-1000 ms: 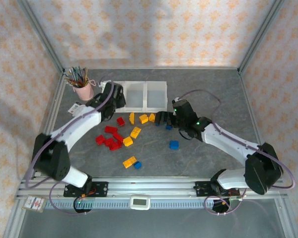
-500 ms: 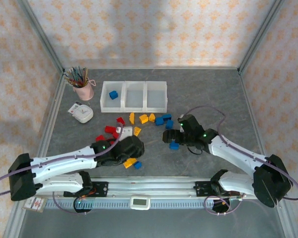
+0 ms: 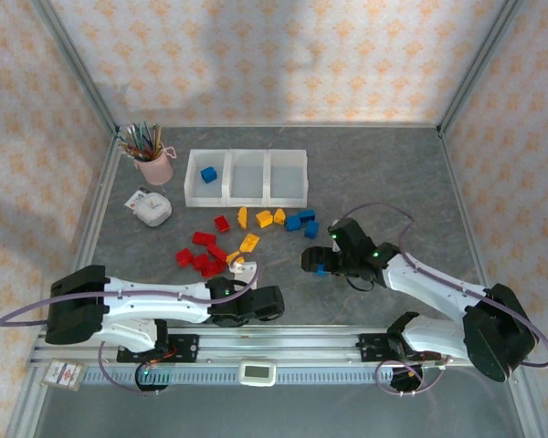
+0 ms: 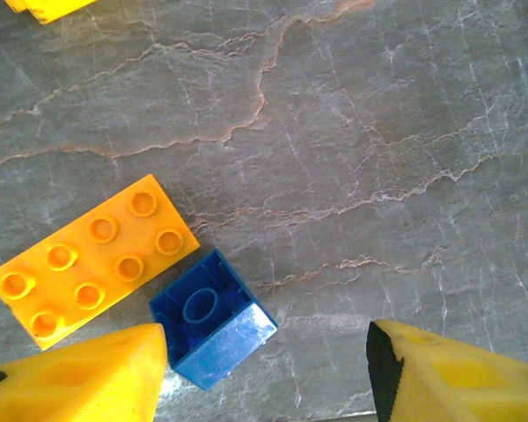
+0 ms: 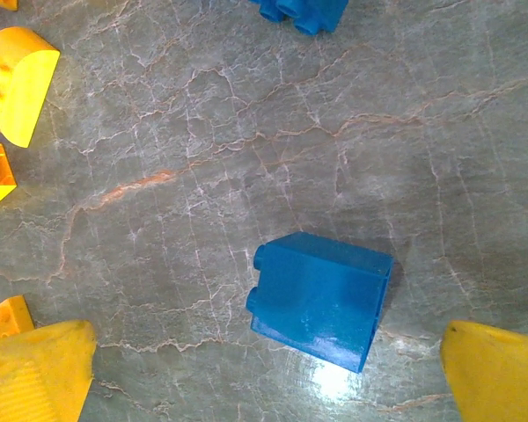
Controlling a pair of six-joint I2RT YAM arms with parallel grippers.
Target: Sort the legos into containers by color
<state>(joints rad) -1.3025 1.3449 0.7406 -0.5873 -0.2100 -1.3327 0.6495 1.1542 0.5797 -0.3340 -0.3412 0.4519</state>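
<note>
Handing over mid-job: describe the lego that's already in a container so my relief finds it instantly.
On the table, find the far row of three translucent white bins. In its left compartment, the one nearest the pink pencil cup, lies one blue lego. It alone sits inside a bin; the other legos lie loose on the table.

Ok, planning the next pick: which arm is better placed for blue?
Right. The right gripper is open wide over a lone blue brick; under the left gripper the other blue brick sits by one finger, beside a yellow-orange brick.

High rear overview; two close, downward wrist views.
</note>
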